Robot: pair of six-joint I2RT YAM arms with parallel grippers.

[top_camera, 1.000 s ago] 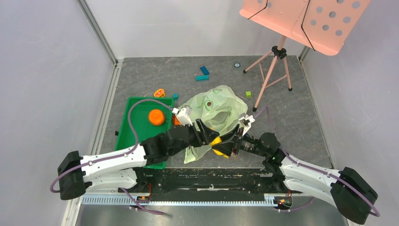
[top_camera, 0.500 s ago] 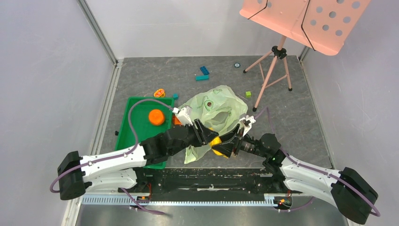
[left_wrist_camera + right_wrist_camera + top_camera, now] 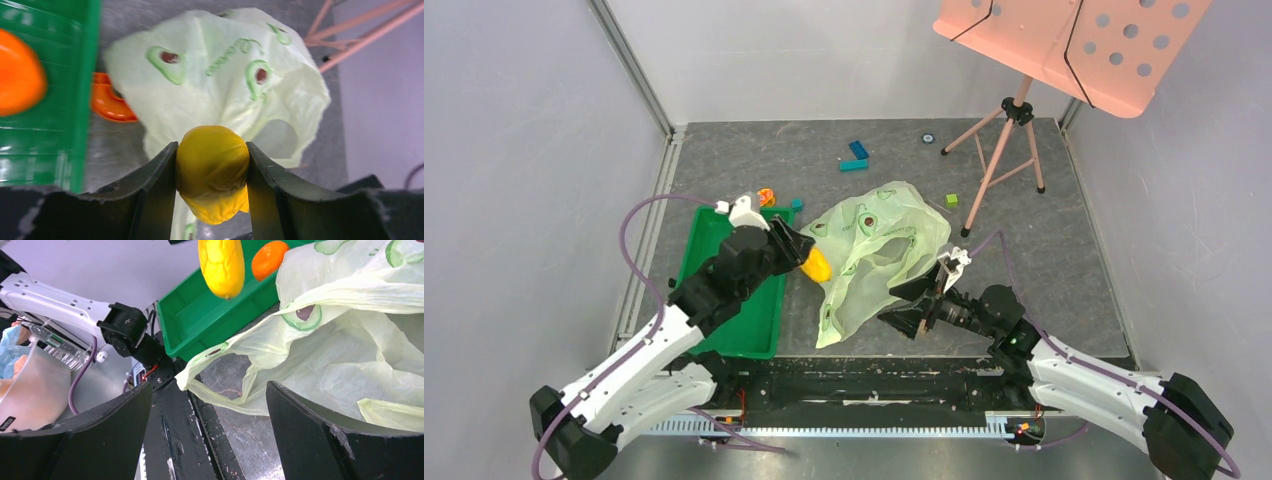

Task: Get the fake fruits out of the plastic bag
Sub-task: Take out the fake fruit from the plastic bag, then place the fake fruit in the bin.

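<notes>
The left hand (image 3: 796, 252) was clamped on the oblong yellow fruit (image 3: 816, 265), held above the table (image 3: 1044, 250) between the plastic bag (image 3: 879, 250) and the green tray (image 3: 754, 320) containing the round orange fruit (image 3: 20, 75), while the right hand (image 3: 911, 305) gaped wide and empty beside the bag's near edge.

left arm (image 3: 646, 352), right arm (image 3: 1092, 377): white shells, black joints | purple cables (image 3: 622, 240) | black claw fingers (image 3: 155, 192)
</notes>
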